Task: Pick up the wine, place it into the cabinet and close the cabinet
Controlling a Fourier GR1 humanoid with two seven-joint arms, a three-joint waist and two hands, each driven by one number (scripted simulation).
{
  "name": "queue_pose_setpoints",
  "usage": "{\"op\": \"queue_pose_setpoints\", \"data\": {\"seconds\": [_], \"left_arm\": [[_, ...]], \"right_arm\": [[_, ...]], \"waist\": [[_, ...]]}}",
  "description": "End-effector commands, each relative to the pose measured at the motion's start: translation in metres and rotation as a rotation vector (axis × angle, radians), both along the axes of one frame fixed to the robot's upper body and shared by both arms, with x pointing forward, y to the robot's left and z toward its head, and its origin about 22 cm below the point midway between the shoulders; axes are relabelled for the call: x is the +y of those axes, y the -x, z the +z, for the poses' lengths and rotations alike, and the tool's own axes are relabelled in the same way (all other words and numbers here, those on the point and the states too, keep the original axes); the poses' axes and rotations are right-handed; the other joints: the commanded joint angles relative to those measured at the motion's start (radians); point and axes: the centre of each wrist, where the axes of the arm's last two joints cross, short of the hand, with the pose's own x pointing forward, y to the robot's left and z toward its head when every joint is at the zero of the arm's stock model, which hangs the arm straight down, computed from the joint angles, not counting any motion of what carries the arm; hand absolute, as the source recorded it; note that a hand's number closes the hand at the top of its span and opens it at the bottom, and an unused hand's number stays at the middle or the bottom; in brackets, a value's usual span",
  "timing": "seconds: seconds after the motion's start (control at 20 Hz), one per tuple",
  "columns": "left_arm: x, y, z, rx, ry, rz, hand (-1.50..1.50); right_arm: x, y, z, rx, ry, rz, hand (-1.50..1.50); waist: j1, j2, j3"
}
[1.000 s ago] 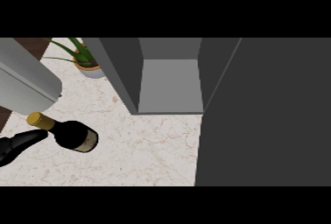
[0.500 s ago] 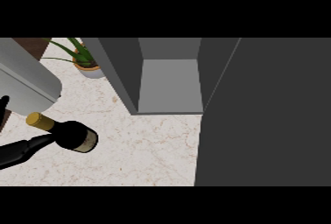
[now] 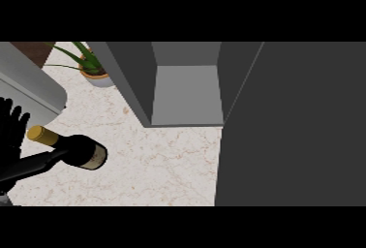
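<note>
The wine bottle point(image 3: 80, 151) stands on the counter at the left, dark, with a gold cap and a pale label. My left hand point(image 3: 11, 127) shows at the left edge, its fingers straight and spread beside the bottle's neck. A black part of the hand point(image 3: 28, 167) reaches in from the lower left and lies against the bottle's body; the fingers are not curled round it. The open cabinet point(image 3: 187, 92) is behind the bottle to the right, its grey shelf bare. Its door point(image 3: 293, 126) stands open at the right. My right hand shows nowhere.
A potted plant point(image 3: 91, 68) stands at the back left beside the cabinet's side wall. A grey appliance point(image 3: 28, 85) fills the upper left corner. Marbled counter point(image 3: 164, 169) lies between the bottle and the open door.
My left hand has come up from the lower left to the bottle, and its fingers now show beside the neck. The bottle has hardly moved.
</note>
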Motion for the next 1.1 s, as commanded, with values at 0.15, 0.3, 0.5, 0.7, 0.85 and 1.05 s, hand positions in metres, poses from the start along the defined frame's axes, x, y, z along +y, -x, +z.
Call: {"op": "queue_pose_setpoints", "data": {"seconds": [0.15, 0.3, 0.5, 0.7, 0.85, 1.05], "left_arm": [[0.026, -0.002, -0.031, 0.036, -0.005, 0.022, -1.50], [0.030, 0.010, -0.058, 0.053, 0.006, 0.035, -1.50], [0.035, -0.020, -0.065, 0.063, 0.017, 0.022, -1.50], [0.029, -0.022, -0.080, 0.086, 0.010, 0.017, -1.50], [0.028, -0.009, -0.102, 0.085, 0.034, 0.000, -1.50], [0.045, -0.008, -0.104, 0.106, 0.038, -0.018, -1.50]], "right_arm": [[-0.015, 0.051, 0.031, -0.070, -0.051, 0.015, -1.50], [-0.014, 0.050, 0.028, -0.074, -0.049, 0.016, -1.50], [-0.017, 0.051, 0.032, -0.068, -0.017, 0.045, -1.50], [-0.014, 0.042, 0.023, -0.081, -0.052, 0.015, -1.50], [-0.018, 0.056, 0.031, -0.092, -0.036, 0.033, -1.50], [-0.019, 0.056, 0.033, -0.083, -0.051, 0.027, -1.50]], "waist": [[0.003, -0.001, 0.001], [0.002, -0.001, 0.000], [-0.007, 0.001, 0.000], [0.001, 0.001, 0.001], [-0.007, -0.001, 0.001], [0.000, -0.001, 0.001]]}}
